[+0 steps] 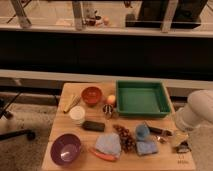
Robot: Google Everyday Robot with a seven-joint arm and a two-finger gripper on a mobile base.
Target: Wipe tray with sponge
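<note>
- End effector (pixel 179 140) released (nothing gripped), well above bench (pixel 59 126), likely poised for pickup.
- Blue sponge (pixel 147 148) just left of it, lying free.
- Green tray (pixel 141 113) beyond-left, unwiped.

I see my gripper (pixel 179 140) well above the bench's (pixel 60 125) right edge, fingers spread apart. The blue sponge (pixel 148 147) lies on the bench near it, and the green tray (pixel 141 98) sits farther back.
</note>
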